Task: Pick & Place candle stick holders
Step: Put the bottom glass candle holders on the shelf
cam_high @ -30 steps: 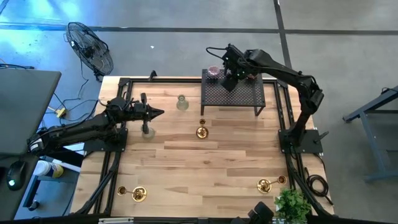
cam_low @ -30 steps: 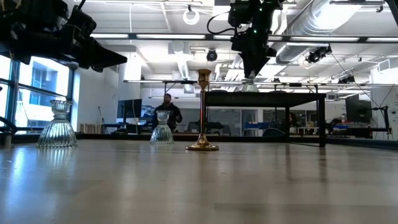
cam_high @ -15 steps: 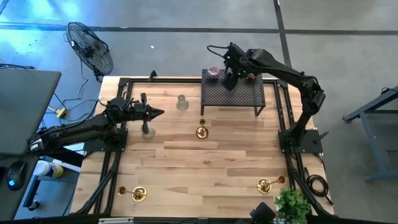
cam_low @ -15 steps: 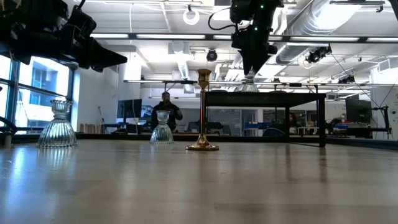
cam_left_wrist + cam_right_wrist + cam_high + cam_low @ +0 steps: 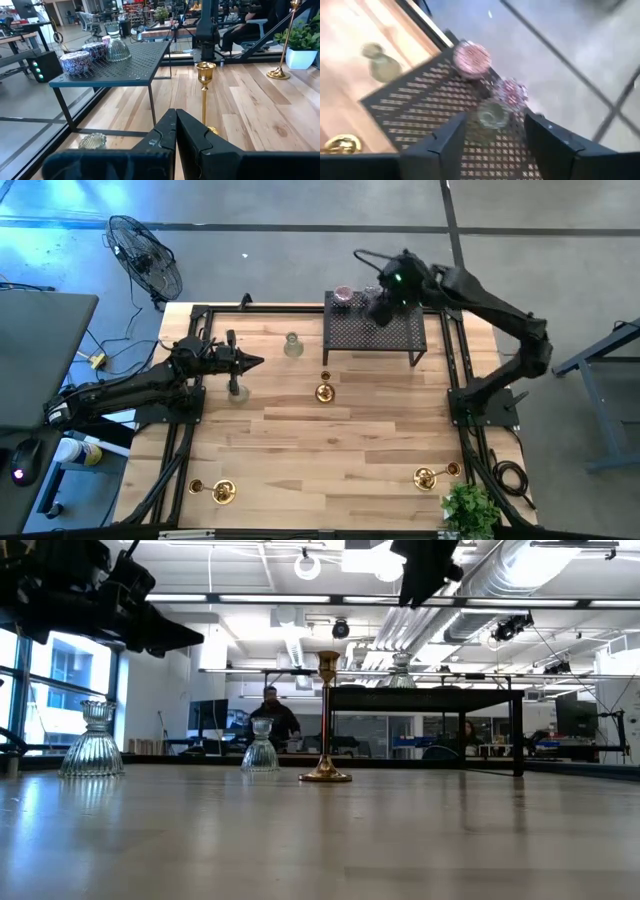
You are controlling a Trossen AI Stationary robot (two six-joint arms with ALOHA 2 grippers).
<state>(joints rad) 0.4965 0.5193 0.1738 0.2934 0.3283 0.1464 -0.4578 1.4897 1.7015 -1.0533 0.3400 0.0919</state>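
My right gripper (image 5: 383, 307) hangs open above the black perforated rack (image 5: 375, 332), high in the low view (image 5: 425, 575). Its wrist view shows a clear glass holder (image 5: 492, 115) standing on the rack between and beyond its fingers, untouched, with two pink cups (image 5: 472, 56) (image 5: 511, 91) behind it. My left gripper (image 5: 252, 361) is shut and empty above the table's left part. A glass holder (image 5: 237, 390) stands below it. Another glass holder (image 5: 292, 345) and a brass holder (image 5: 324, 390) stand upright on the table.
Brass holders stand near the front edge at the left (image 5: 222, 491) (image 5: 196, 486) and right (image 5: 427, 477). A small green plant (image 5: 470, 508) stands at the front right corner. Black frame rails run along the table's sides. Bare wood lies in the table's middle.
My right gripper has risen from just over the clear glass holder on the rack and gone toward the table's right edge. The holder stays standing on the rack.
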